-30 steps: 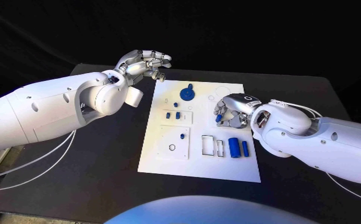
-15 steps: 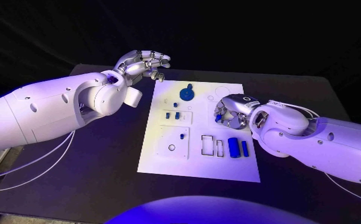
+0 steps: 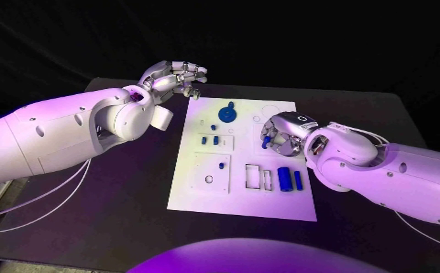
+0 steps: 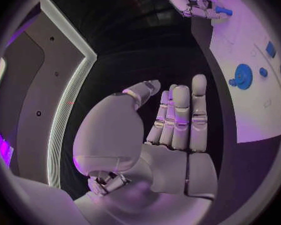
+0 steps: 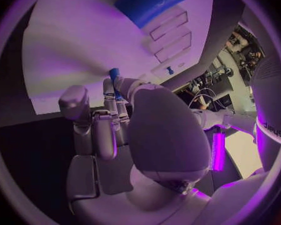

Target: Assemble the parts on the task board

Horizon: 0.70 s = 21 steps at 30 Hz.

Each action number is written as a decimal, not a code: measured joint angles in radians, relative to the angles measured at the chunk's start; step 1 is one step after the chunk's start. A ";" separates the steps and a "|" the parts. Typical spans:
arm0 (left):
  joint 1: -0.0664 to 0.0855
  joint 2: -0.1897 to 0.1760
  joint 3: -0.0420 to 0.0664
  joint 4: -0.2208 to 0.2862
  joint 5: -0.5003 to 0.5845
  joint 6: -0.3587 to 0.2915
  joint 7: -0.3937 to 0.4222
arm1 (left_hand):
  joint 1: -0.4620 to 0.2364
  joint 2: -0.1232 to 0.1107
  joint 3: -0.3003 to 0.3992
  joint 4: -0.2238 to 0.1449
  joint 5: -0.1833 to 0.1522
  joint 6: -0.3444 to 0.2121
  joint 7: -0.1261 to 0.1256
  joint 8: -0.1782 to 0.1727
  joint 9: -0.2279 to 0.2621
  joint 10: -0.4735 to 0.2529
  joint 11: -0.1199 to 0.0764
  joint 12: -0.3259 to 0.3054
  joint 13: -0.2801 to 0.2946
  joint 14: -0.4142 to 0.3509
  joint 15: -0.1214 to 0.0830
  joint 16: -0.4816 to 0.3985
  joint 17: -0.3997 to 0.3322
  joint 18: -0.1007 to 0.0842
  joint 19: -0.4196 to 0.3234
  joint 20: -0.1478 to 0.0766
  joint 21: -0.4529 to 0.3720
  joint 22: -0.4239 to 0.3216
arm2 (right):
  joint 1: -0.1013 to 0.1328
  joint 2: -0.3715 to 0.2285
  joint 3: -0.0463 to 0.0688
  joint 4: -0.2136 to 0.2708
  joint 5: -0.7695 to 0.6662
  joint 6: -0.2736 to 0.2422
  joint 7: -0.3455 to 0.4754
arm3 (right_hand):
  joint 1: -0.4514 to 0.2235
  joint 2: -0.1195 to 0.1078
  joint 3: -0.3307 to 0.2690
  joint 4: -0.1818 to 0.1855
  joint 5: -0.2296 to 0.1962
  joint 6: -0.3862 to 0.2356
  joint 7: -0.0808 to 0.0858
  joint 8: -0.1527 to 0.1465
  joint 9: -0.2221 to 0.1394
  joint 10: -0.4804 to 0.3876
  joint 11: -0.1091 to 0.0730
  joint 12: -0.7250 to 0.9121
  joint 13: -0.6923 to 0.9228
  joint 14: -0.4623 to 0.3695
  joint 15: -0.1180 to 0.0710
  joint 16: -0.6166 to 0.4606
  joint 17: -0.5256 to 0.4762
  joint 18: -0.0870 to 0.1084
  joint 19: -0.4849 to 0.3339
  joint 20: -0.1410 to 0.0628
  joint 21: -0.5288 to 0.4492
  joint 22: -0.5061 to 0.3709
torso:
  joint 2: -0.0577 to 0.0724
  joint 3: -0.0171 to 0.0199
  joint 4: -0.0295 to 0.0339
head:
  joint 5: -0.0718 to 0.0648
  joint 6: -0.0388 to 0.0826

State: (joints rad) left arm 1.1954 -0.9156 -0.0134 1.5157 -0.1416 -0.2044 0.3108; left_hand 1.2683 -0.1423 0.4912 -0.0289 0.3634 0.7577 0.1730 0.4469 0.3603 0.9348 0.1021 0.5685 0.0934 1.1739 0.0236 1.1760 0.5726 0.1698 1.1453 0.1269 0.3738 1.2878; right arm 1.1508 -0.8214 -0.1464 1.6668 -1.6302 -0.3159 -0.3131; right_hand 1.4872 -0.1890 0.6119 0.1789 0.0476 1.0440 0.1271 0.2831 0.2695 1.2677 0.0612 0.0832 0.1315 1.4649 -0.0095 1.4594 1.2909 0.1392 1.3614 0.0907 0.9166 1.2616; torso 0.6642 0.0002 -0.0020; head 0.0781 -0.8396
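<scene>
The task board [image 3: 243, 193] lies in the middle of the black table [image 3: 367, 114], its long axis running away from me. In the head view, my right hand [image 3: 282, 134] hangs over the board's right edge, fingers curled round a small blue part [image 3: 266, 140] pinched at their tips. Nearer me than that hand, two blue cylinders [image 3: 290, 179] lie side by side, long axes along the board's length. A blue round part [image 3: 226, 114] sits near the board's far end, two small blue pegs [image 3: 210, 140] stand mid-board. My left hand [image 3: 176, 79] hovers off the board's far left corner, empty, fingers loosely bent.

In the left wrist view, my left hand [image 4: 172, 125] holds nothing, fingers straight and close together; the board [image 4: 253, 80] and its round part [image 4: 243, 76] lie beyond.

In the right wrist view, my right hand [image 5: 125, 130] grips the blue part [image 5: 115, 78] at the fingertips above the board [image 5: 84, 50]. I can read no writing anywhere except partial lettering on my arm, too cut off to make out.
</scene>
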 measured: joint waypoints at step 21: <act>0.000 0.004 0.000 -0.002 0.001 0.000 0.000 | -0.005 0.005 -0.004 0.004 -0.004 -0.004 0.004 0.000 0.000 0.000 0.000 0.000 -0.001 0.000 0.000 0.000 0.000 0.000 0.000 0.000 0.000 -0.003 | 0.055 -0.060 0.013 0.167 0.072 -0.054 -0.005 | -0.047 -0.005 0.022 -0.022 0.003 -0.002 -0.001 0.011 0.000 0.009 -0.005 -0.011 0.003 0.000 0.000 0.003 0.002 0.000 0.000 0.000 0.000 0.004 | -0.001 0.0002 -0.0005 | 0.012 0.004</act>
State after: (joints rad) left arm 1.1954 -0.9120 -0.0134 1.5136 -0.1407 -0.2048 0.3105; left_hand 1.2631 -0.1371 0.4869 -0.0247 0.3599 0.7541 0.1767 0.4469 0.3602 0.9348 0.1021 0.5685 0.0926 1.1739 0.0236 1.1760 0.5724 0.1698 1.1453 0.1269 0.3738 1.2851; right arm 1.2058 -0.8810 -0.1333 1.8334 -1.5580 -0.3694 -0.3177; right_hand 1.4406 -0.1936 0.6336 0.1570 0.0504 1.0423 0.1258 0.2945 0.2697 1.2768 0.0559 0.0724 0.1347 1.4648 -0.0094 1.4628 1.2930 0.1393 1.3611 0.0910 0.9165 1.2658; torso 0.6634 0.0004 -0.0025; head 0.0903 -0.8353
